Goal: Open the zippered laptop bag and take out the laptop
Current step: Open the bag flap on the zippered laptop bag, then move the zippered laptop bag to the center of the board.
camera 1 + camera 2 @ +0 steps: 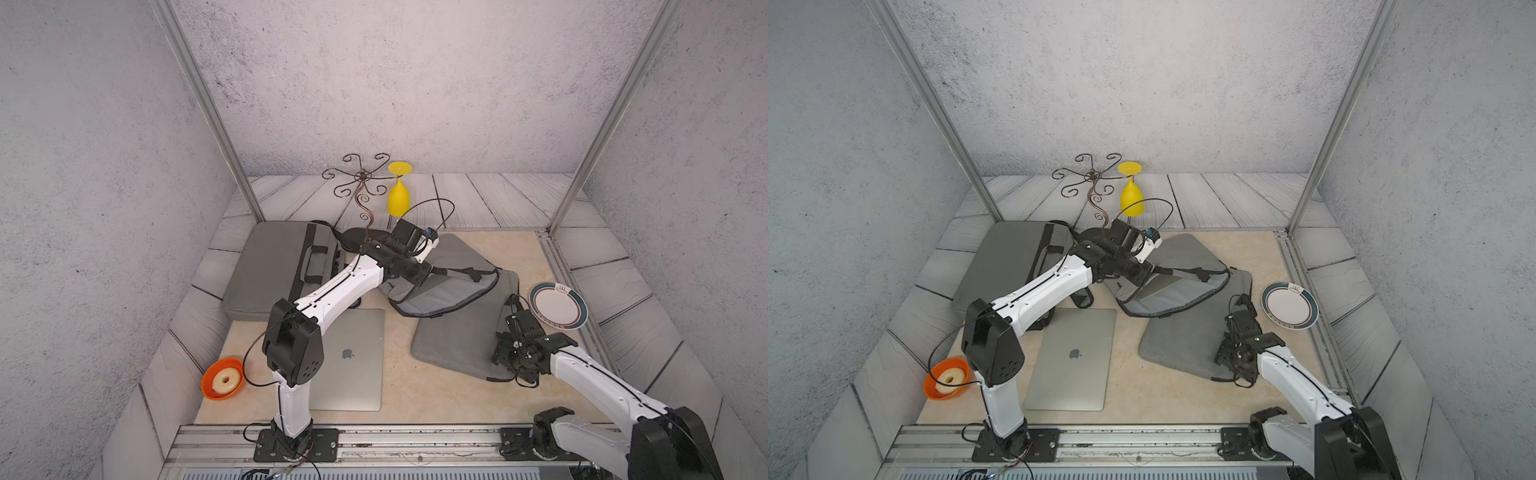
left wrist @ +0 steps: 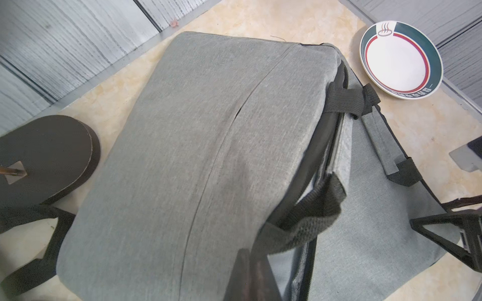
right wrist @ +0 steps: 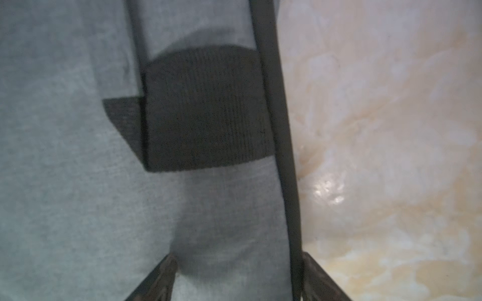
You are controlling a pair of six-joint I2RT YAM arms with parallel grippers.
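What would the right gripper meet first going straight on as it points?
Likely the laptop bag: its black edge piping lies between the open jaws of the right gripper, with a black webbing tab further on. Depth is unclear.

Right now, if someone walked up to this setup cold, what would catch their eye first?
The silver laptop lies shut on the table near the front, already out of the bag and partly under the left arm. Behind it, to the right, the grey laptop bag gapes open, its flap held up by the left gripper. At the back a yellow glass hangs upside down from a wire rack.
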